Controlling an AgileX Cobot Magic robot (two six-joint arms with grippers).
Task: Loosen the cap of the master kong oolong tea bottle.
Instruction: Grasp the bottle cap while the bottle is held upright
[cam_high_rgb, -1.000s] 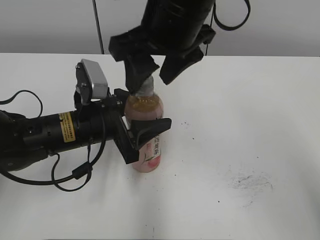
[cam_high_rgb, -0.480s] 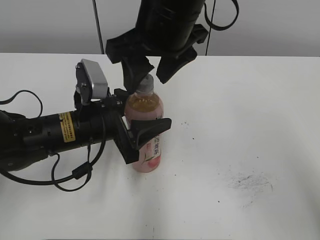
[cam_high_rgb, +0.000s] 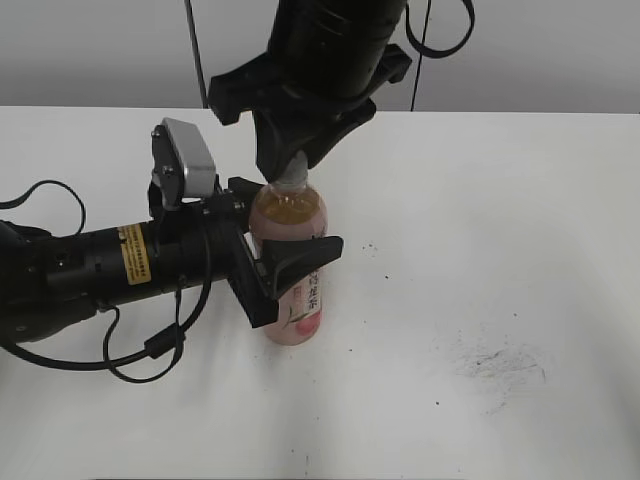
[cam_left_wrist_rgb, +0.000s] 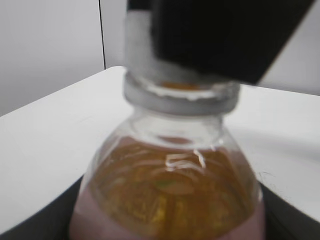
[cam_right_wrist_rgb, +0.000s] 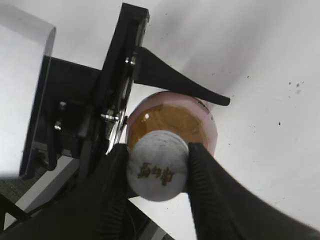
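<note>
The master kong oolong tea bottle (cam_high_rgb: 290, 215) stands upright on the white table, amber tea above its pink label. My left gripper (cam_high_rgb: 290, 252) reaches in from the left and is shut on the bottle's body, one finger (cam_high_rgb: 312, 256) across its front. From above, my right gripper (cam_high_rgb: 293, 160) is shut on the white cap (cam_high_rgb: 292, 179). In the right wrist view both ribbed fingers (cam_right_wrist_rgb: 112, 187) press the sides of the cap (cam_right_wrist_rgb: 159, 172), whose dark mark faces up, above the bottle (cam_right_wrist_rgb: 172, 117). The left wrist view is filled by the bottle's shoulder (cam_left_wrist_rgb: 170, 190), with the blurred cap (cam_left_wrist_rgb: 142, 50) above it.
The left arm (cam_high_rgb: 110, 265) lies low along the table at the left with its cable looping in front. The white table (cam_high_rgb: 500, 250) carries dark scuff marks (cam_high_rgb: 500, 362) at the front right. A grey wall rises behind.
My right gripper has shifted slightly left over the bottle and its jaws have closed onto the cap. The left gripper and the bottle have stayed put.
</note>
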